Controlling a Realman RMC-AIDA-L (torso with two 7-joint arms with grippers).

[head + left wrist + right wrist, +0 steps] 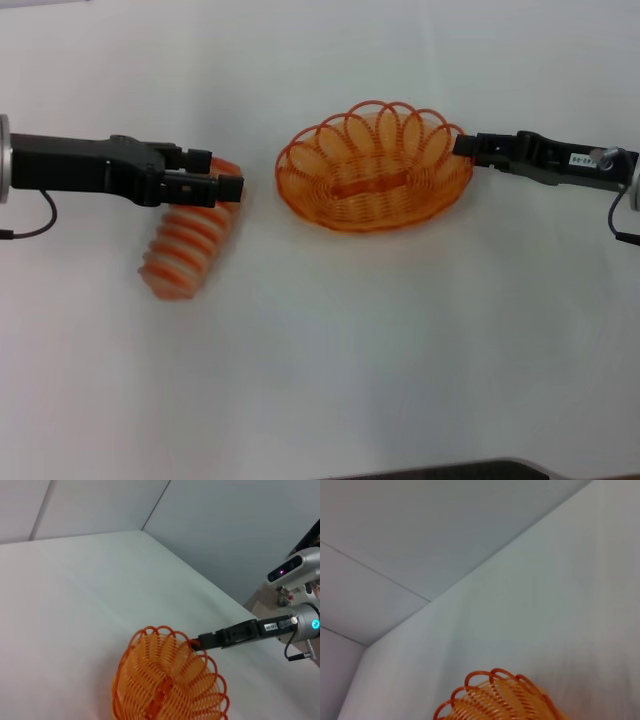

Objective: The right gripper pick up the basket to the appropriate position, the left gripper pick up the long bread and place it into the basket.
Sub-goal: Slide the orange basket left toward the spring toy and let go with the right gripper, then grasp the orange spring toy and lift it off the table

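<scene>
The orange wire basket (375, 170) sits on the white table at centre right. My right gripper (464, 148), on the arm with the white label, is at the basket's right rim and is opening. The left wrist view shows the same contact between the right gripper (198, 642) and the basket (165, 680). The striped long bread (190, 245) lies on the table at the left, slanted. My left gripper (222, 172) is over the bread's far end with its fingers apart. The bread's top end shows between them. The right wrist view shows only the basket's rim (495, 700).
The white table (400, 350) spreads wide in front of the basket and bread. A dark edge (450, 472) shows at the table's near side. In the left wrist view the table's right edge (235, 602) and the robot's body (300, 570) are visible.
</scene>
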